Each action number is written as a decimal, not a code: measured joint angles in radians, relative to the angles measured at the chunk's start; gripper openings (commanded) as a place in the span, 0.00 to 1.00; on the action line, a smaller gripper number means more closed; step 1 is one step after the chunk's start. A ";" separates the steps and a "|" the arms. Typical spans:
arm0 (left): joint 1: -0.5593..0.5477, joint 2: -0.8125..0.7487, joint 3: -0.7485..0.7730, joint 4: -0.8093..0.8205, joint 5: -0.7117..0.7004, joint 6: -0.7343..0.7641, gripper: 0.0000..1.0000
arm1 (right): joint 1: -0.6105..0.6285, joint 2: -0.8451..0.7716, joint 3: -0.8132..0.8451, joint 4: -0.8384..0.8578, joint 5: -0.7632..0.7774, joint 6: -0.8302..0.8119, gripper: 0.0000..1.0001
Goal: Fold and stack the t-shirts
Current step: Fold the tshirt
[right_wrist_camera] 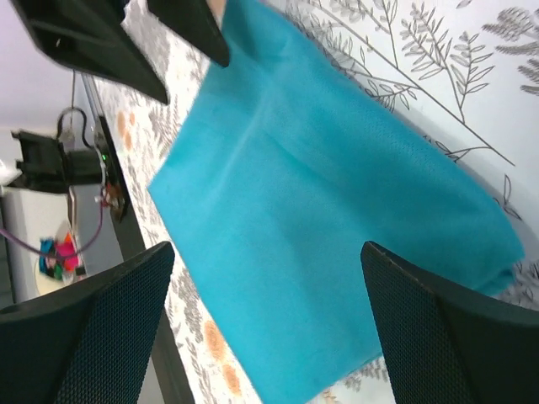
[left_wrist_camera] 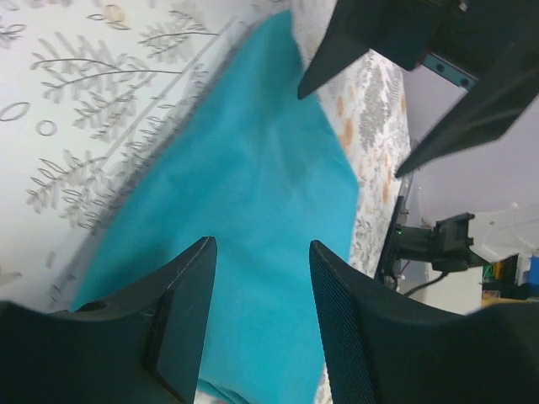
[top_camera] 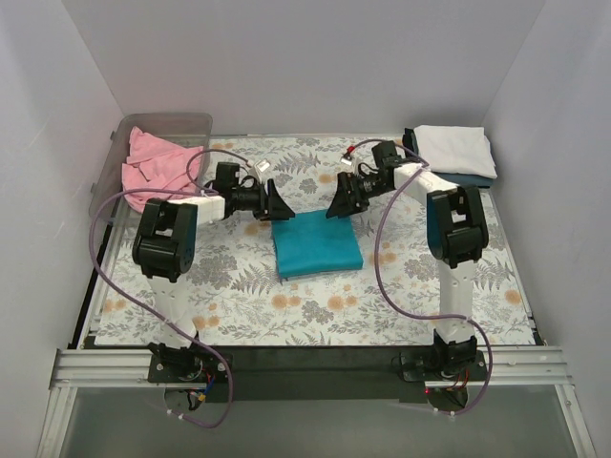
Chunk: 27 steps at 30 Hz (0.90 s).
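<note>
Top external view: a teal t-shirt (top_camera: 316, 244) lies folded into a neat rectangle at the centre of the floral-clothed desk (top_camera: 229, 286), with both arms poised over its far edge. The left tool (top_camera: 275, 204) hovers at about 11 o'clock from the shirt and the right tool (top_camera: 340, 202) at about 1 o'clock. Neither touches the cloth.

The left wrist camera shows its jaws apart with only teal fabric visible through the gap. The right wrist camera shows its jaws spread very wide and likewise empty.

At 10 o'clock on the desk, a pink t-shirt (top_camera: 153, 162) sits crumpled in a clear bin (top_camera: 181, 121). At 2 o'clock, a folded white t-shirt (top_camera: 456, 148) rests on a dark grey-blue t-shirt (top_camera: 474, 178).

The fold itself looks complete, so the step in hand is probably carrying the teal bundle to that stack. To do it well, each tool should come down on a far corner and close through every layer rather than the top sheet alone, or the fold will peel open on the lift. Both arms should then rise together at the same pace, keeping the edge between them taut but not stretched. They should travel toward 2 o'clock without dragging the near edge across the desk. The bundle should land square on the white shirt before either tool lets go.
</note>
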 measured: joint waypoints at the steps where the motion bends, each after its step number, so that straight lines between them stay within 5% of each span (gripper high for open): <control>1: 0.005 -0.027 -0.008 -0.003 0.005 0.000 0.49 | -0.005 -0.020 -0.008 0.006 0.002 0.010 0.98; 12: -0.122 -0.429 -0.330 0.146 0.130 -0.214 0.56 | 0.039 -0.491 -0.603 0.402 -0.099 0.364 0.98; 18: -0.262 -0.307 -0.459 0.259 0.121 -0.347 0.53 | 0.095 -0.442 -0.712 0.514 -0.086 0.484 0.97; 27: -0.179 -0.089 -0.430 0.283 0.124 -0.333 0.53 | 0.077 -0.249 -0.706 0.605 -0.148 0.502 0.95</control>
